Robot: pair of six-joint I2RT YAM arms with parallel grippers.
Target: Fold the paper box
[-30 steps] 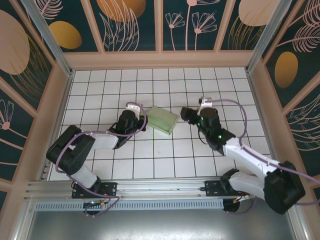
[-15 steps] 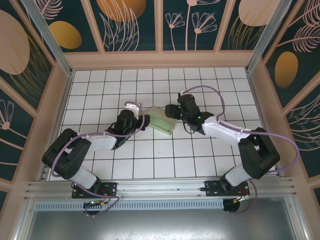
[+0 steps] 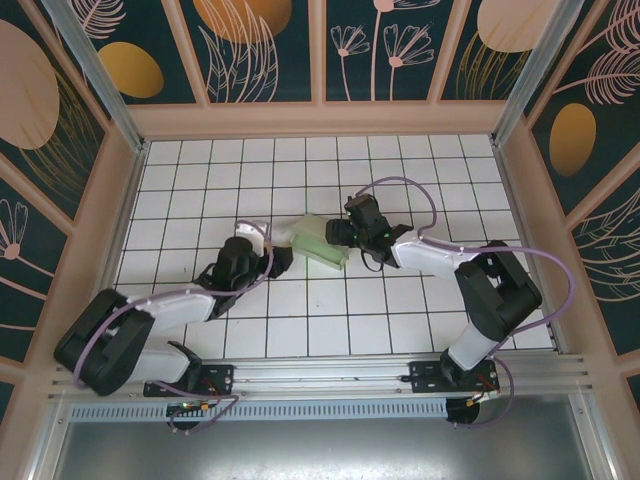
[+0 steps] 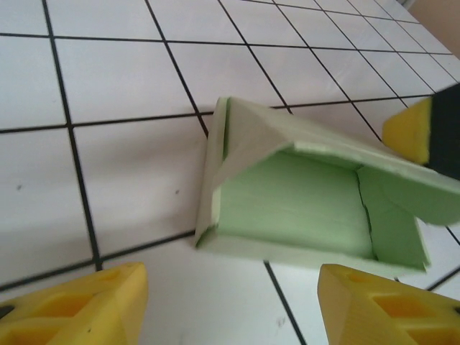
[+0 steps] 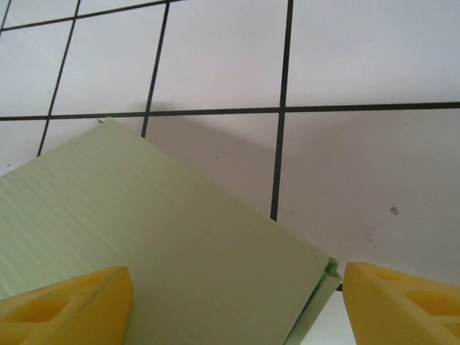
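Note:
The pale mint-green paper box (image 3: 318, 246) lies on the white tiled floor (image 3: 300, 180) near the middle. In the left wrist view the paper box (image 4: 302, 198) turns an open end toward me, with its inside and a slanted flap showing. My left gripper (image 3: 281, 259) sits just left of it, open, its yellow fingers (image 4: 72, 309) apart over bare tile a little short of the box. My right gripper (image 3: 336, 233) is at the box's right end, open. Its fingers (image 5: 402, 302) straddle a corner of the box's flat top panel (image 5: 165, 244). A right fingertip (image 4: 411, 131) shows beyond the box.
A raised wooden rim (image 3: 320, 118) and patterned walls enclose the tiled floor. Both arm bases are bolted to the metal rail (image 3: 320, 375) at the near edge. Purple cables loop over the arms. Bare tiles surround the box.
My left gripper has opened, let go of the box's left edge and drawn back toward the near left. My right arm has swung left until its gripper reached the box's right end.

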